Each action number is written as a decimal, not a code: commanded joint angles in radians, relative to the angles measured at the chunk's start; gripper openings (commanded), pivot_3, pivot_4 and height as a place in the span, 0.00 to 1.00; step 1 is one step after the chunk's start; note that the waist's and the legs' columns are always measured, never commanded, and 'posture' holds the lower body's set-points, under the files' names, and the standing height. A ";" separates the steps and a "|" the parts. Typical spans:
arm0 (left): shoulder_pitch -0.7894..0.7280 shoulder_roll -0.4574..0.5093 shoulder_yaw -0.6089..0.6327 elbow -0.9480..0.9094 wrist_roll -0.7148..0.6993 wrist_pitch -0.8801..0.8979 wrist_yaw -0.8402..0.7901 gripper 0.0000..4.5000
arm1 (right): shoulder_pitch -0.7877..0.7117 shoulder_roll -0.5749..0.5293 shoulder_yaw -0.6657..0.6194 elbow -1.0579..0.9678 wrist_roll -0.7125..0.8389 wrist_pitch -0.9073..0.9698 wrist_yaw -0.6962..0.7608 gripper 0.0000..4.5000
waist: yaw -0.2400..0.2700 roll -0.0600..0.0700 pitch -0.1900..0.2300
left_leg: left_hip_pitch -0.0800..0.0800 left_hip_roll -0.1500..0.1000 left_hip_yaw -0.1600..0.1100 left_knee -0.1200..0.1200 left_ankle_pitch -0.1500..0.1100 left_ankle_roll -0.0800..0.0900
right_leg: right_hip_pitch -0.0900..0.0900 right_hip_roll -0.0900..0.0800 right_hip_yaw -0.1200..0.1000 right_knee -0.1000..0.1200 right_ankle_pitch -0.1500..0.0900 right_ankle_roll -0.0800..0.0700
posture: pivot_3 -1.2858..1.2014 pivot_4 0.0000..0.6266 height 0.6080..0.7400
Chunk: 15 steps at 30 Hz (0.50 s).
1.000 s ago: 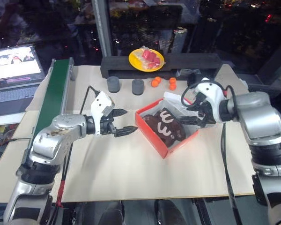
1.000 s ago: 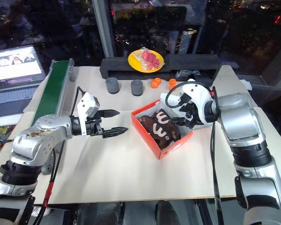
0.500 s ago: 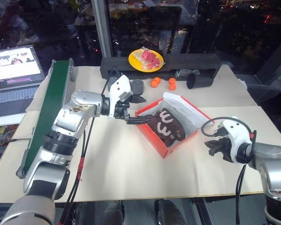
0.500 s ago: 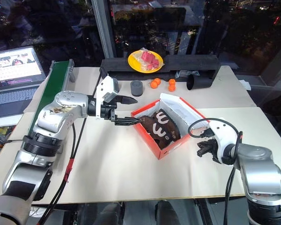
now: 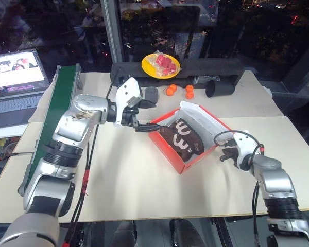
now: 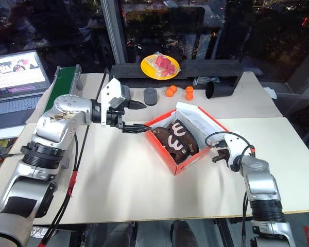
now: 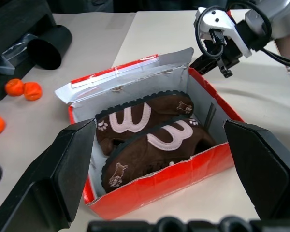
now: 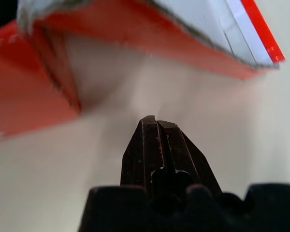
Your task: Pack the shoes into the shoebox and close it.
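Black fingers of the left gripper (image 5: 144, 116) are hanging spread wide just beside the shoebox's left corner, holding nothing. Red-orange and open, the shoebox (image 5: 167, 147) is sitting mid-surface (image 5: 129, 185) with its white-lined lid (image 5: 203, 122) folded back along the far side. Both shoes (image 7: 150, 140) are lying inside it, on their sides (pale "3" marks showing). Further right, the right gripper (image 5: 225, 154) is sitting low beside the box's right corner, fingers (image 8: 157, 145) pressed together, empty.

pale "3"-like mark on each shoe (image 7: 150, 145)
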 commanded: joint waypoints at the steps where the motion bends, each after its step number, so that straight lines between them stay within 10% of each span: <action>1: -0.003 0.005 0.027 -0.048 -0.001 0.007 0.013 1.00 | -0.065 0.020 -0.031 0.110 0.020 -0.182 -0.042 0.01 | 0.000 0.000 0.000 | 0.000 0.000 0.000 0.000 0.000 0.000 | 0.000 0.000 0.000 0.000 0.000 0.000 | 0.52 0.24 1.00; 8: 0.004 0.003 0.028 -0.078 -0.003 0.029 0.030 1.00 | -0.142 0.144 -0.253 0.120 0.332 -0.292 0.009 0.01 | -0.001 0.000 0.000 | 0.000 0.000 0.000 -0.001 0.000 0.000 | 0.000 0.000 0.000 0.000 0.003 -0.006 | 0.52 0.24 1.00; 15: 0.001 -0.016 -0.004 -0.055 0.033 -0.015 0.039 1.00 | -0.012 0.152 -0.182 -0.250 0.669 0.129 0.150 0.01 | 0.001 0.001 0.000 | 0.000 0.000 0.000 -0.001 0.000 0.000 | 0.000 0.001 0.000 0.001 0.003 -0.006 | 0.52 0.24 1.00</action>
